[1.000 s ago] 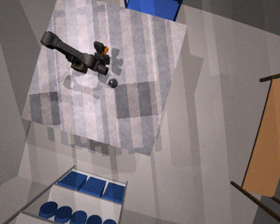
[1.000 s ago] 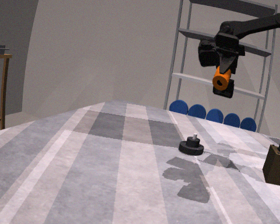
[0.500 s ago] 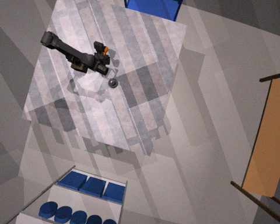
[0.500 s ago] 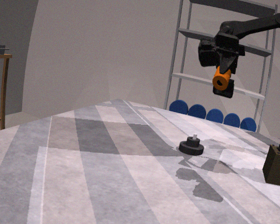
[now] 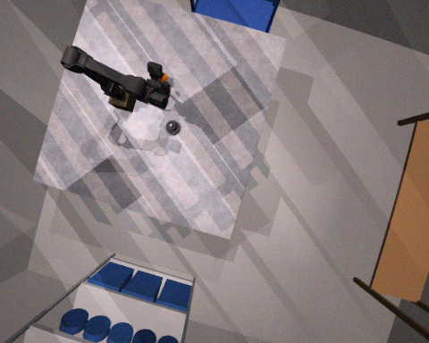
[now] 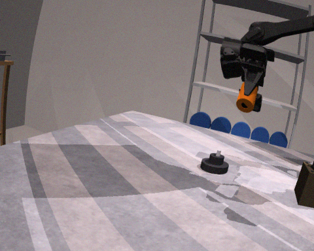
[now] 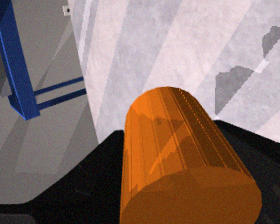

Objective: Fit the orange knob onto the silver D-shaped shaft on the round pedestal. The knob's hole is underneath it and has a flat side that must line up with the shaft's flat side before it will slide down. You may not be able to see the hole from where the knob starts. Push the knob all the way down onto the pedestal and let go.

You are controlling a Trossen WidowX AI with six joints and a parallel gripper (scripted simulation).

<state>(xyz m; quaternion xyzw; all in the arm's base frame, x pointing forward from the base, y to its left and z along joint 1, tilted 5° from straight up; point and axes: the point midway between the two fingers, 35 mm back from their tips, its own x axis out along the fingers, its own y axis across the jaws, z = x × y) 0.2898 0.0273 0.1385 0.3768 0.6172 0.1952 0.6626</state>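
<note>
The orange knob [image 5: 164, 78] [image 6: 247, 98] [image 7: 170, 135] is held high above the table, clear of the pedestal. My gripper [image 6: 251, 93] is shut on it, with a dark finger on each side in the wrist view. In the exterior view the knob is tilted and its dark hole faces that camera; the hole's flat side is too small to make out. The black round pedestal [image 5: 172, 130] [image 6: 214, 167] stands on the table, with the silver shaft [image 6: 218, 153] upright and bare on top. The shaft's flat side cannot be made out.
A brown block [image 5: 121, 101] [image 6: 305, 186] stands on the striped table [image 5: 201, 214] [image 6: 114, 222] near the arm. A shelf rack with blue items [image 5: 147, 286] [image 6: 242, 130], a blue object [image 5: 237, 13] and an orange-topped table [image 5: 402, 214] are beyond the table's edges.
</note>
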